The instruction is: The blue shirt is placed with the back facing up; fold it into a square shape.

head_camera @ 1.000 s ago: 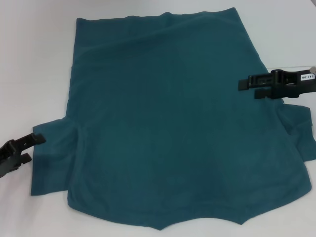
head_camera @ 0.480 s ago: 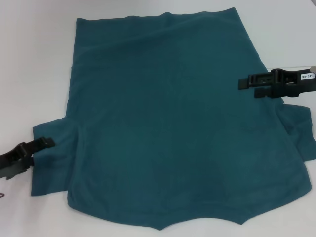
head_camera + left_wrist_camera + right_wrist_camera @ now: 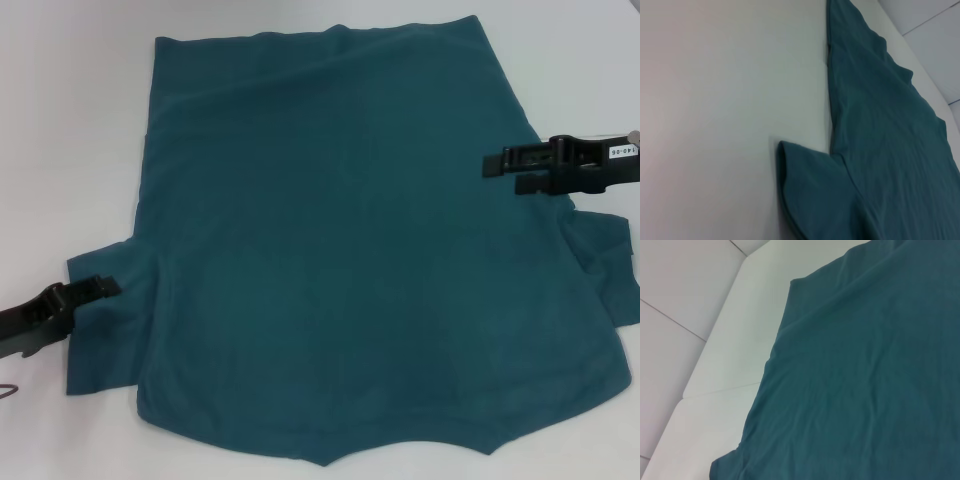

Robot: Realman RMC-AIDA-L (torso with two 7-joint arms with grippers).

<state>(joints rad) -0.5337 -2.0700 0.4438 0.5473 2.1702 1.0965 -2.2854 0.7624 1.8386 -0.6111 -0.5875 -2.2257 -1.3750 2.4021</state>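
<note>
Large dark teal-blue cotton T-shirt (image 3: 350, 260) lies flat, plain side up, covering most of the white table (image 3: 70, 130). Left gripper (image 3: 98, 288) sits over the left sleeve, right gripper (image 3: 498, 170) over the right side; both are open. Only the left wrist view shows the sleeve's raised fold.

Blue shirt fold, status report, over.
Left gripper at left sleeve; right gripper over right edge. Shirt flat, unfolded. Nothing in the way.

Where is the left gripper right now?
In the head view the left gripper is low on the robot's left, its fingertips over the edge of the blue shirt's left sleeve, on the white table.
</note>
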